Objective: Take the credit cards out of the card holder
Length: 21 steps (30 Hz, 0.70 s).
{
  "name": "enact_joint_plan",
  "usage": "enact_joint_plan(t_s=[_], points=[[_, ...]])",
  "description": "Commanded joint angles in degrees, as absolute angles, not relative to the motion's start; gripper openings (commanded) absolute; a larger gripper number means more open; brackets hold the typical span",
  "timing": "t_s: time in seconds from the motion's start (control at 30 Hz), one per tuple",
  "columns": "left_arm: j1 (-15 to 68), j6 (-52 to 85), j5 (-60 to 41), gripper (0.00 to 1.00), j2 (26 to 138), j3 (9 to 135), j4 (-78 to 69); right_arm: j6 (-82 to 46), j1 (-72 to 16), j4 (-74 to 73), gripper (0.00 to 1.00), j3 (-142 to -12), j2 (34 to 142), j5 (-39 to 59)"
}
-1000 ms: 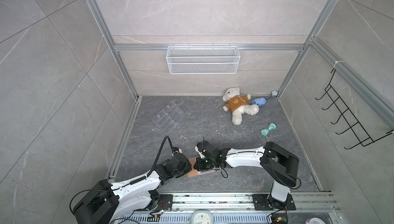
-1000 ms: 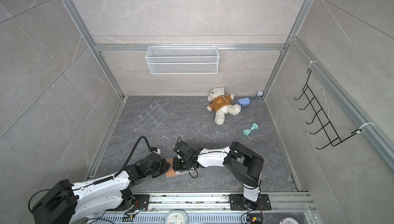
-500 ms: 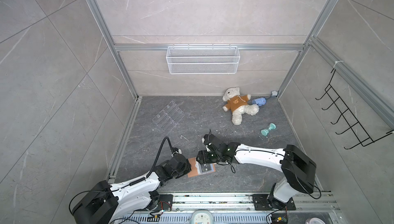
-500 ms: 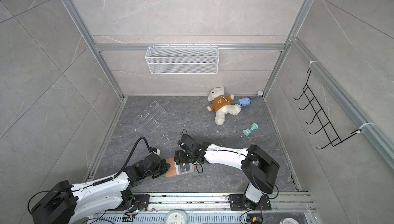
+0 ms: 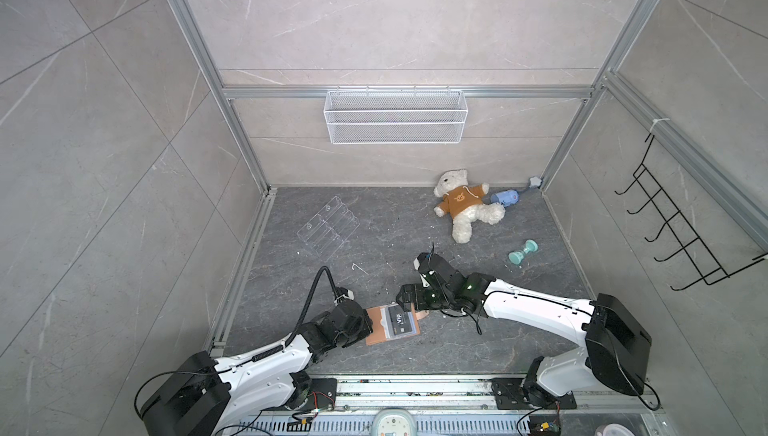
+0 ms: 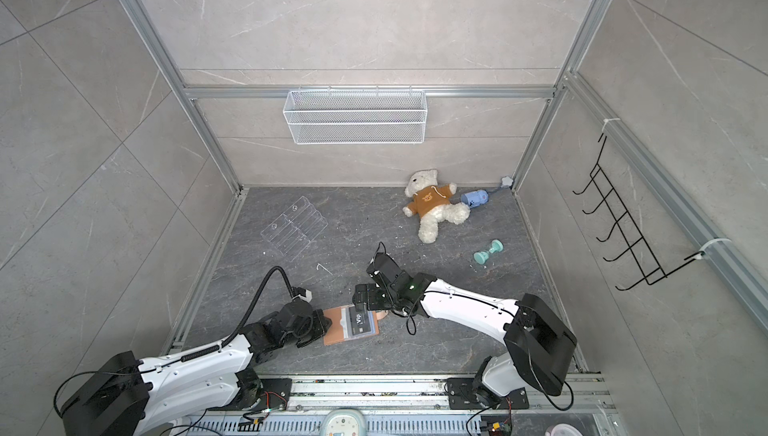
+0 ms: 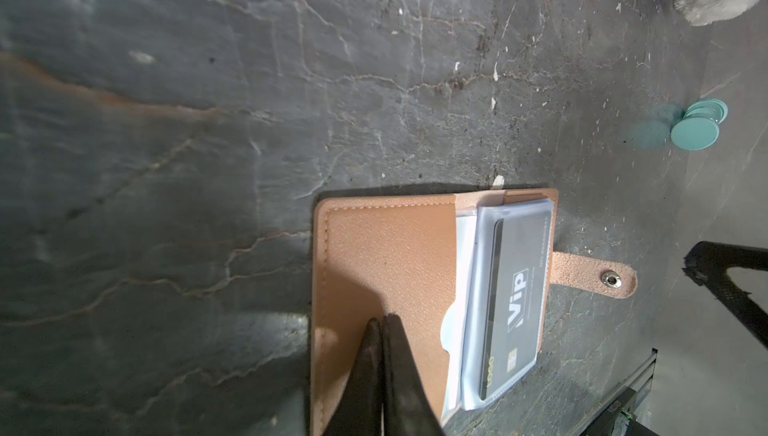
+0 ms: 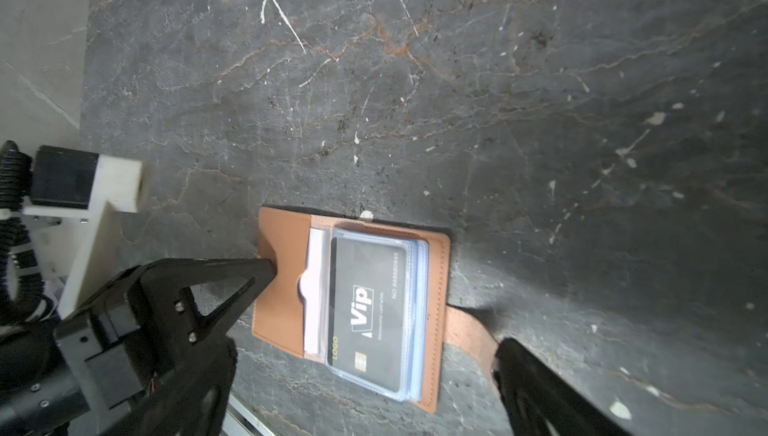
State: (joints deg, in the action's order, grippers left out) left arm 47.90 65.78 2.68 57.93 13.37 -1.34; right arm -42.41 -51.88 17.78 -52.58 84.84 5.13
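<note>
The tan card holder lies open on the dark floor near the front. Its pale blue sleeves face up, and the top sleeve holds a black "Vip" credit card. My left gripper is shut, its tips pressing on the holder's left leather flap. The right gripper hovers open just beyond the holder's far right corner and holds nothing. One of its fingers is beside the strap tab.
A clear acrylic rack stands at the back left. A teddy bear, a blue toy and a teal dumbbell lie at the back right. A wire basket hangs on the back wall.
The right gripper has opened wide and pulled back to the right, off the card holder. The holder now lies open with the card showing. The left gripper has stayed pressed on the flap.
</note>
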Motion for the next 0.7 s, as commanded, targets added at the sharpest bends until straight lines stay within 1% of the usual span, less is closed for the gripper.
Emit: enact_joint_plan(t_s=[0.0, 0.37, 0.67], points=[[48.0, 64.7, 3.1, 0.06, 58.1, 13.0, 0.1, -42.6, -51.9, 17.0, 0.99, -51.6, 85.8, 7.0], [48.0, 64.5, 2.9, 0.05, 57.9, 12.9, 0.1, -45.1, -52.1, 9.9, 0.96, -49.7, 89.1, 12.7], [48.0, 64.5, 3.0, 0.03, 57.8, 12.6, 0.0, -45.9, -53.6, 8.7, 0.94, -50.6, 93.4, 13.5]])
